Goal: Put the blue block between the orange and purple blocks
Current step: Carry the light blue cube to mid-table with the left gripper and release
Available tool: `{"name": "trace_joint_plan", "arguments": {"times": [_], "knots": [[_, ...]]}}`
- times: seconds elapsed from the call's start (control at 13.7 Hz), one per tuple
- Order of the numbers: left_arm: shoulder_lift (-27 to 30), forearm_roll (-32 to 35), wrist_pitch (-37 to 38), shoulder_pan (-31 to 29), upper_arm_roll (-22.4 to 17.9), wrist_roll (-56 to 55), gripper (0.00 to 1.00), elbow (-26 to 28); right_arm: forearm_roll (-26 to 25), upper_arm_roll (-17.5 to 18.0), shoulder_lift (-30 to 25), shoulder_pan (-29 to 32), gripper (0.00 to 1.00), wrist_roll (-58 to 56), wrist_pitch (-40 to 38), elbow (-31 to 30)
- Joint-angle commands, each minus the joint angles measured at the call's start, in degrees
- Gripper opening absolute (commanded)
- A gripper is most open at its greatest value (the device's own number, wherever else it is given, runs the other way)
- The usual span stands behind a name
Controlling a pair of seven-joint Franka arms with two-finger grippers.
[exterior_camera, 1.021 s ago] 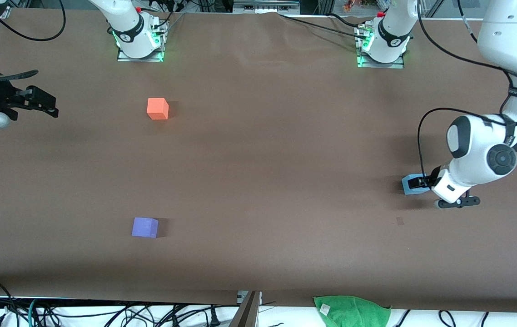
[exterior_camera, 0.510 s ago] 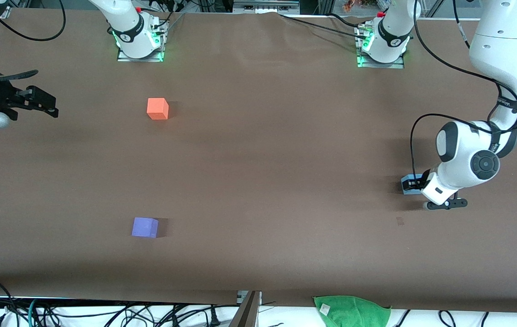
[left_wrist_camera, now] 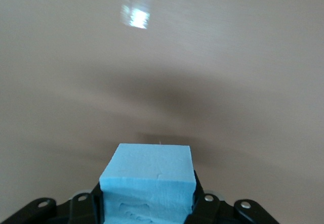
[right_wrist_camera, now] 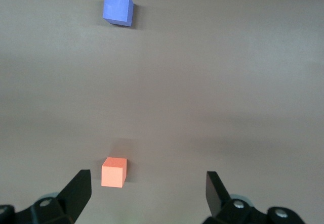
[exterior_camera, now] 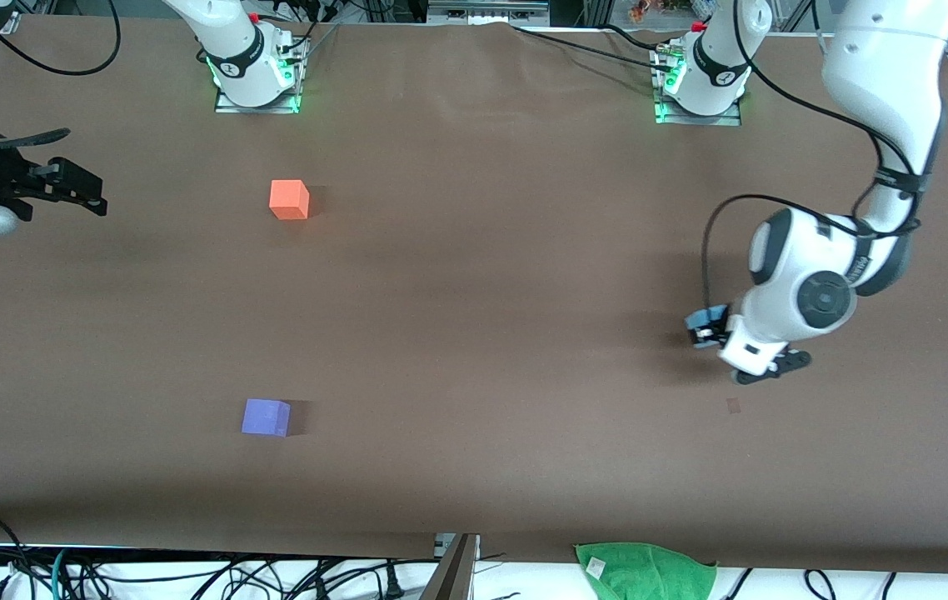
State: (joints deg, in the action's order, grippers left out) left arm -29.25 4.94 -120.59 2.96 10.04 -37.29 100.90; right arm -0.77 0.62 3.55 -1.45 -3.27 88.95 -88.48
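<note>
My left gripper is shut on the light blue block and holds it above the table toward the left arm's end. In the left wrist view the blue block fills the space between the black fingers. The orange block sits on the table toward the right arm's end. The purple block sits nearer to the front camera than the orange one. My right gripper is open and empty at the right arm's end. The right wrist view shows the orange block and the purple block.
A green cloth lies off the table's front edge. Cables hang below that edge. The arm bases stand along the table's top edge. A small dark mark is on the table near my left gripper.
My left gripper has lifted the blue block off the table and carried it toward the right arm's end. The right arm has not moved.
</note>
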Motion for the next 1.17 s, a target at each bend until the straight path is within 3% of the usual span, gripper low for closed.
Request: {"name": "trace_joint_plan", "arguments": {"times": [0.0, 0.22, 0.36, 0.51, 0.73, 0.95, 1.09], "knots": [[0.25, -0.1, 6.14, 6.95, 1.03, -15.3, 0.28, -6.14, 0.68, 0.17, 0.41, 0.31, 1.0, 0.02, -0.18, 0.95], [-2.29, -7.04, 6.24, 16.34, 1.3, -25.86, 0.4, -10.44, 0.68, 0.08, 0.41, 0.48, 1.0, -0.06, -0.18, 0.95], [-4.84, -7.23, 6.24, 20.14, 1.3, -31.59, 0.46, -15.28, 0.6, 0.08, 0.41, 0.4, 1.0, -0.06, -0.18, 0.94], [-5.9, -7.14, 6.24, 23.13, 1.3, -35.02, 0.76, -15.65, 0.68, 0.08, 0.41, 0.4, 1.0, -0.24, -0.18, 0.86], [-6.17, -6.62, 6.94, 28.24, 0.68, -38.38, 0.98, -17.92, 0.68, 0.08, 1.28, 0.49, 1.0, -0.24, -0.18, 0.94], [-5.91, -4.16, 10.36, 27.28, -0.72, -38.03, 1.0, -19.51, 0.77, 0.0, 1.64, 0.4, 1.0, -0.07, 1.57, 0.86], [-5.56, -3.89, 15.1, 23.08, -1.08, -35.07, 1.0, -22.66, 0.68, 0.17, 2.94, -0.04, 1.0, -0.07, 2.37, 0.86]]}}
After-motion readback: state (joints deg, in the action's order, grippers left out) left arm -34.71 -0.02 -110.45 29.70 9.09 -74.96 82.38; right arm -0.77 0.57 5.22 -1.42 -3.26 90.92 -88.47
